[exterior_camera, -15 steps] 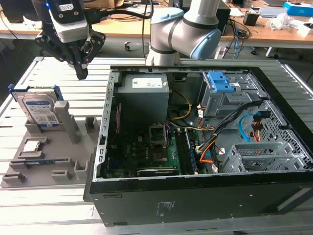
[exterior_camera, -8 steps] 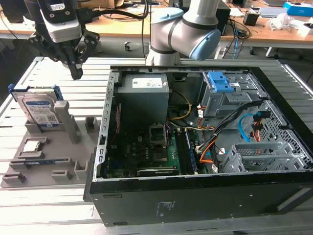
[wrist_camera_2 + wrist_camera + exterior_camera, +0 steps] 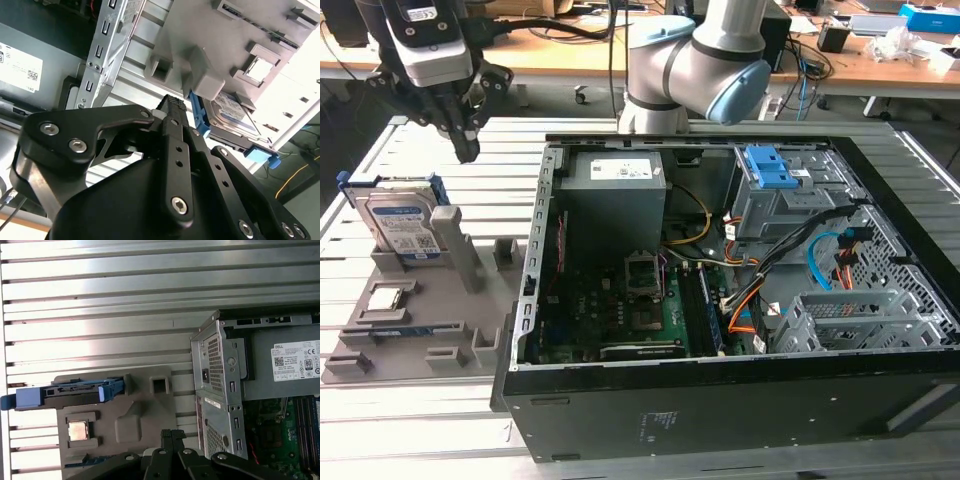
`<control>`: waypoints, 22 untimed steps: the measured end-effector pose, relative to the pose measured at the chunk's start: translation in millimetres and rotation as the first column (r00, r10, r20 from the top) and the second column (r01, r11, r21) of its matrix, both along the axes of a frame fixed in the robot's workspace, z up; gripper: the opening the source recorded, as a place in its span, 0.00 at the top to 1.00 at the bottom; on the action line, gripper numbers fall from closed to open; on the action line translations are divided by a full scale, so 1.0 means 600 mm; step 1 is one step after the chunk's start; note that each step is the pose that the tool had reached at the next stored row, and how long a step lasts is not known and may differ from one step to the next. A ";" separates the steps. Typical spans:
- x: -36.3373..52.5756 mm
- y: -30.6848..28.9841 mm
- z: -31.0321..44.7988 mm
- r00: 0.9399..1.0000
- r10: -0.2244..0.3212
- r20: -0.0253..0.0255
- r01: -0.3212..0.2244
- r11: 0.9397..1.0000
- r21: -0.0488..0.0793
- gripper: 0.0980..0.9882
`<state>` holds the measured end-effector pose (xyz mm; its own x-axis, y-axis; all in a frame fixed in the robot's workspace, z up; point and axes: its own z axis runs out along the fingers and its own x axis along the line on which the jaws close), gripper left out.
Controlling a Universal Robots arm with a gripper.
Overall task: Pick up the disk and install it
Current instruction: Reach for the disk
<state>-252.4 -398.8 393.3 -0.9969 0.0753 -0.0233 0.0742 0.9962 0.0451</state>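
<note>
The disk (image 3: 405,225) stands on its edge in a slot of the grey holder (image 3: 420,330), at the exterior view's left. It is silver with a white-and-blue label and a blue frame. It also appears in both wrist views (image 3: 232,117) (image 3: 75,392). My gripper (image 3: 467,150) hangs in the air above and a little behind the disk, apart from it. Its black fingers are shut with nothing between them, and their tips show in both wrist views (image 3: 173,102) (image 3: 172,432).
A small square silver chip (image 3: 385,298) lies in the holder in front of the disk. An open computer case (image 3: 535,300) fills the exterior view's middle and right. Inside are a blue-fronted drive cage (image 3: 770,180), a power supply (image 3: 613,190), cables and a metal cage (image 3: 850,320). All rest on a slatted metal table (image 3: 420,140).
</note>
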 end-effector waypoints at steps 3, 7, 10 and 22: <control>-0.006 0.0000 0.000 1.000 0.000 0.000 0.000 1.000 0.000 1.00; -0.016 0.0000 0.000 1.000 0.000 0.000 0.000 1.000 0.000 1.00; -0.023 0.0000 0.000 1.000 0.000 0.000 0.000 1.000 0.000 1.00; -0.049 0.0000 0.000 1.000 0.000 0.000 0.000 1.000 0.000 1.00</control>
<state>-282.0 -398.8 393.3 -0.9969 0.0754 -0.0233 0.0742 0.9962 0.0451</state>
